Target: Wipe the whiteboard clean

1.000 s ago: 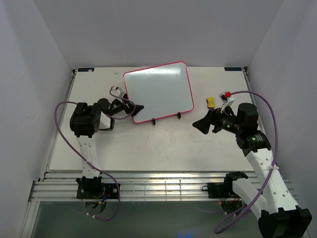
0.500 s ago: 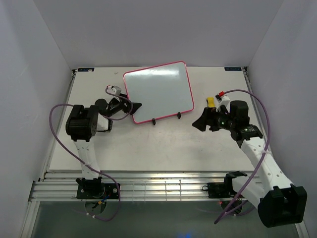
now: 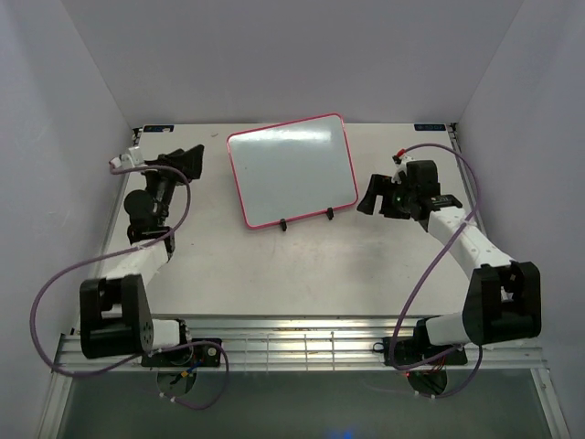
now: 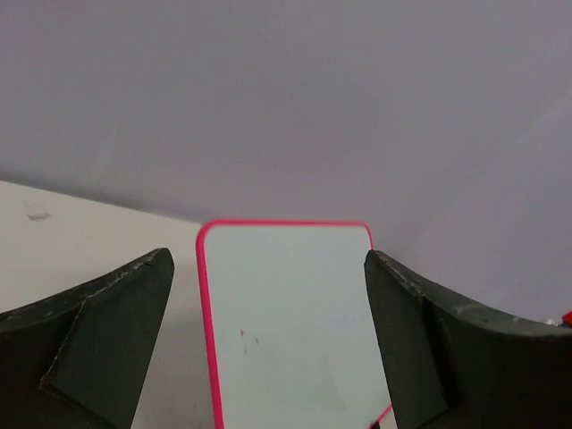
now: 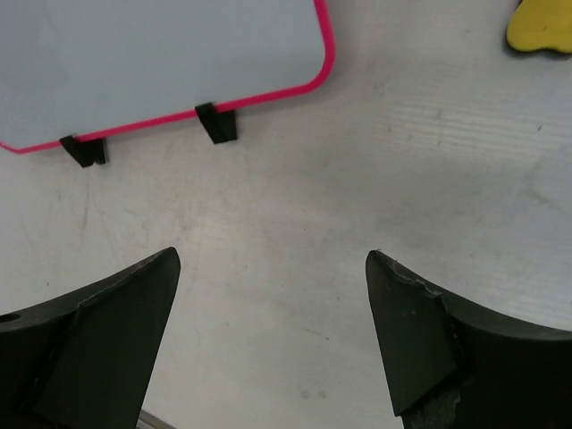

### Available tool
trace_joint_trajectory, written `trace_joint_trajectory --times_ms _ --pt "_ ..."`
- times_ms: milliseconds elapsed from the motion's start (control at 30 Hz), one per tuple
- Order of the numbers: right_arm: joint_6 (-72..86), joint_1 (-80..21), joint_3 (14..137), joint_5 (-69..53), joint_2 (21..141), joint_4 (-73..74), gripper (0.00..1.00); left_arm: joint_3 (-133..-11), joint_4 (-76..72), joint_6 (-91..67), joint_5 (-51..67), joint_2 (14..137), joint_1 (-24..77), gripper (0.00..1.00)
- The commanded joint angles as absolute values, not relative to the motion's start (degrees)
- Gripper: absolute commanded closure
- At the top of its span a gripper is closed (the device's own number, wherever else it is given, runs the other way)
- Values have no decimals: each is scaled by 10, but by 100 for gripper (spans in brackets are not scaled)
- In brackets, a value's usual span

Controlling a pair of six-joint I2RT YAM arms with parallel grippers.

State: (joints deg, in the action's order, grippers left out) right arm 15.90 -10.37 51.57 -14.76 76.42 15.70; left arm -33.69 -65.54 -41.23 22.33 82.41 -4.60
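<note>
Top external view: the left gripper and right gripper are both spread wide, holding nothing, one on each side of the whiteboard. It leans on a thin black stand, mid-table toward the back. A hard push might knock it over.

Left wrist view: I get the whiteboard only as far as the bottom edge of the picture, the rest is cut off. A finger of the left gripper covers its lower right corner. The dark specks on it are too small to read. Right wrist view: the yellow eraser is clipped by the top right corner. The black stand shows two feet only, the rest is behind the board.
</note>
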Motion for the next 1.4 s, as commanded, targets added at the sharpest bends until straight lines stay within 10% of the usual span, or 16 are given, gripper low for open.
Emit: trace_joint_trajectory --times_ms 0,467,1000,1367 --pt "147 -104 578 -110 809 151 10 -353 -407 -419 76 709 -48 2" --pt "109 -62 771 23 999 261 1 -528 246 -303 98 597 -50 2" --pt "10 -40 992 21 1213 342 39 -393 250 -228 89 454 -9 2" --pt "-18 -35 1009 10 1251 349 42 -395 253 -225 84 449 10 2"
